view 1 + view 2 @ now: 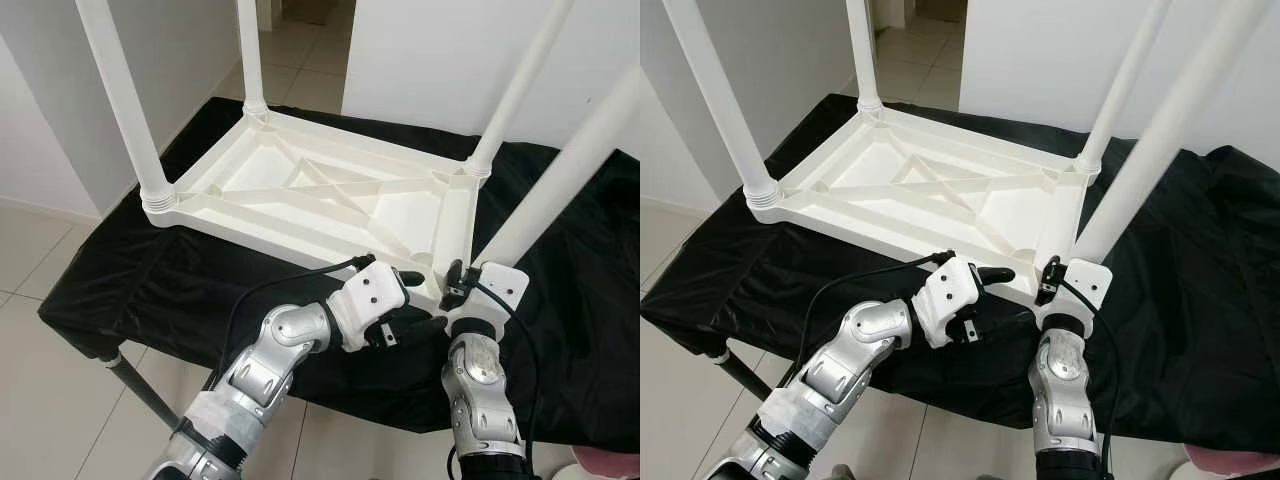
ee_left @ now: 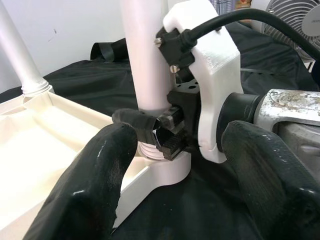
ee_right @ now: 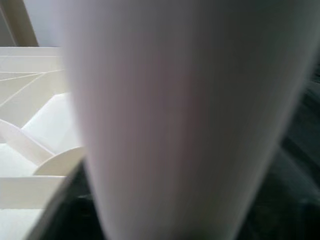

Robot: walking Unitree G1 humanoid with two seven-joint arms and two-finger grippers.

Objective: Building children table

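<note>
A white plastic children's table (image 1: 320,190) lies upside down on a black cloth (image 1: 180,280), with its legs standing up. My right gripper (image 1: 455,285) is shut on the base of the near right leg (image 1: 560,180), right above its threaded socket; that leg (image 3: 170,120) looms blurred and very close in the right wrist view. My left gripper (image 1: 420,300) is open just left of that corner. Its two black fingers (image 2: 95,185) are spread wide and point at the right gripper (image 2: 170,132) and the leg base. Three other legs (image 1: 120,100) stand in their corner sockets.
The cloth-covered bench fills the middle of the room, with tiled floor (image 1: 40,260) in front and to the left. White walls stand behind, with a doorway (image 1: 300,40) at the back. A fan (image 2: 295,20) stands off to one side.
</note>
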